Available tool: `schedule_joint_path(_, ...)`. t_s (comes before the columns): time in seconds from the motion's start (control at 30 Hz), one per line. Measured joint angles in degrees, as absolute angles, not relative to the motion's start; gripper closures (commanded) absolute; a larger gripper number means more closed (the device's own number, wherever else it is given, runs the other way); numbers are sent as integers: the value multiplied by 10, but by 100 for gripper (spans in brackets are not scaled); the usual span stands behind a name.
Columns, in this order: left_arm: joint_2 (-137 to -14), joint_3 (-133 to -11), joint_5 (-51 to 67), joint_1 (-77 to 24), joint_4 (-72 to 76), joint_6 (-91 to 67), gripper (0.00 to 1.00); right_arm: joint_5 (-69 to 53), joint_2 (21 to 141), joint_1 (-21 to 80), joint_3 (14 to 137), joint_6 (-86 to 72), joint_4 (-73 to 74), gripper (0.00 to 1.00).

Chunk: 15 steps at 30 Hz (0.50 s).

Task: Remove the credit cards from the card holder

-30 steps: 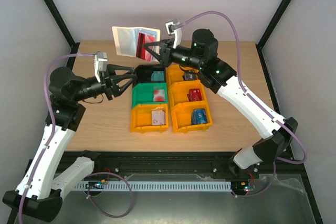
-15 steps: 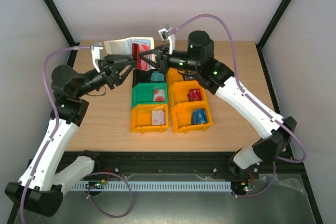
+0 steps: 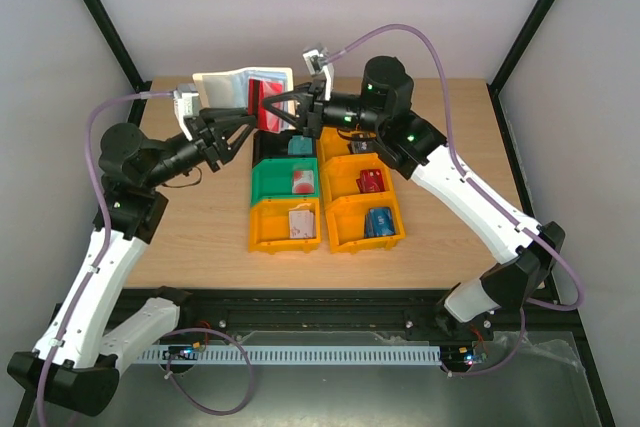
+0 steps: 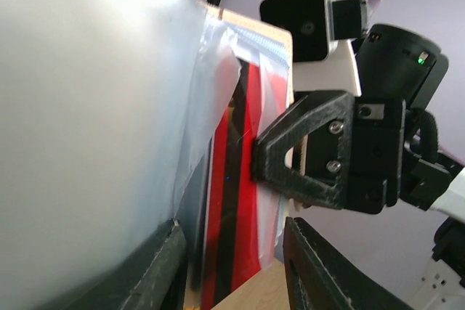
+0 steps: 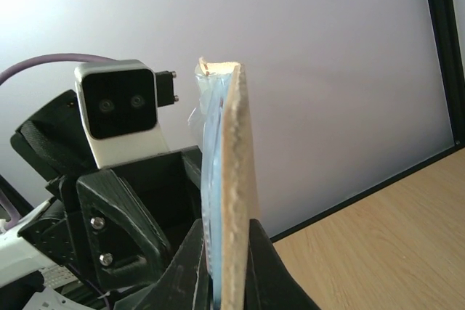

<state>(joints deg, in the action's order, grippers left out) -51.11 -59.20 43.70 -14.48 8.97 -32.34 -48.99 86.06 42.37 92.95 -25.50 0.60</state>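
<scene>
Left side first: your left tool [image 3: 252, 125] is spread, a finger on either side of the red card [image 3: 267, 104], not visibly clamped on it. That card sits in the card holder [image 3: 232, 87], which hangs open in the air over the counter's [image 3: 190, 227] far edge. Your right tool [image 3: 285, 110] is pressed together on the holder's tan edge, carrying it. So by my read at least one card is left to pull.

Mid-counter, other cards lie out:
- teal card [image 3: 300, 147] in the black bin [image 3: 268, 139]
- red-white card [image 3: 303, 182] in the green bin [image 3: 265, 183]
- pale card [image 3: 300, 223] in the left orange bin [image 3: 263, 229]
- red bin card [image 3: 371, 181] and blue card [image 3: 380, 221] in separate right orange bins [image 3: 338, 209]

Your right tool sits just beside the red card, so it's a tight draw.
</scene>
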Motion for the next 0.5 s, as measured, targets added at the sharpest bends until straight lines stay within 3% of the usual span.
schedule_joint_path(0.2, -524, -602, 453, -159, 75, -281, 64, -499, 861, 419, 927, -276, -14, 98)
schedule_joint_path(0.5, -538, -604, 467, -157, 112, -298, 91, -528, 864, 410, 913, -308, -73, 98)
